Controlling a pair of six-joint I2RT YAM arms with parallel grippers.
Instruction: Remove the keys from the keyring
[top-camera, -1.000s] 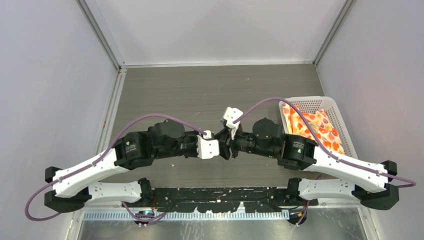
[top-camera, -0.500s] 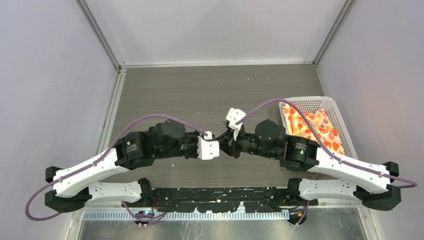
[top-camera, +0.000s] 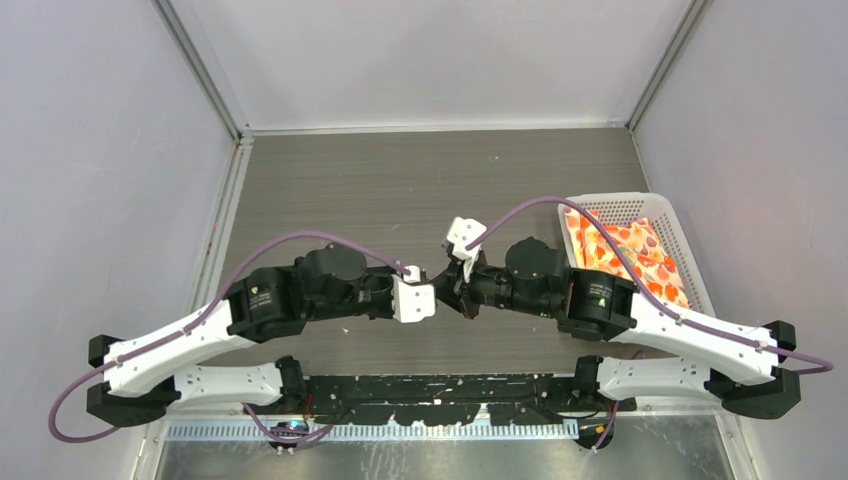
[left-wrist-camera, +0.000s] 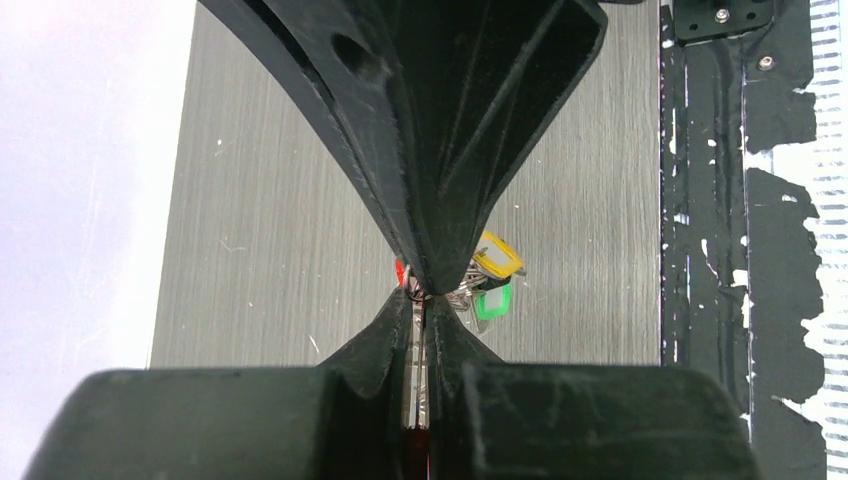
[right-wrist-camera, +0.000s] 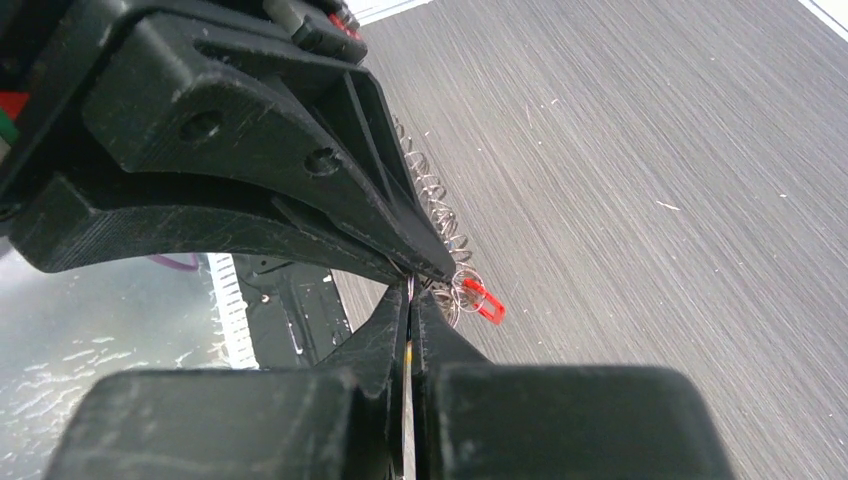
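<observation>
Both grippers meet tip to tip over the middle of the table in the top view, the left gripper (top-camera: 432, 297) against the right gripper (top-camera: 452, 292). In the left wrist view the left gripper (left-wrist-camera: 422, 300) is shut on a thin silver strip of the keyring (left-wrist-camera: 420, 372). The yellow key (left-wrist-camera: 497, 258), green key (left-wrist-camera: 492, 300) and a bit of the red key (left-wrist-camera: 400, 272) hang beside the tips. In the right wrist view the right gripper (right-wrist-camera: 411, 290) is shut on a thin key part. The grey coiled keyring (right-wrist-camera: 432, 195) runs along the left finger, with the red key (right-wrist-camera: 483, 299) on small rings.
A white basket (top-camera: 672, 225) with an orange-patterned packet (top-camera: 625, 250) stands at the right of the table. The black base rail (top-camera: 450, 395) lies along the near edge. Grey walls close the left, back and right sides.
The right gripper drew a little to the right half a second ago and has come back left against the left gripper. The left wrist shifted slightly. Both are now shut.
</observation>
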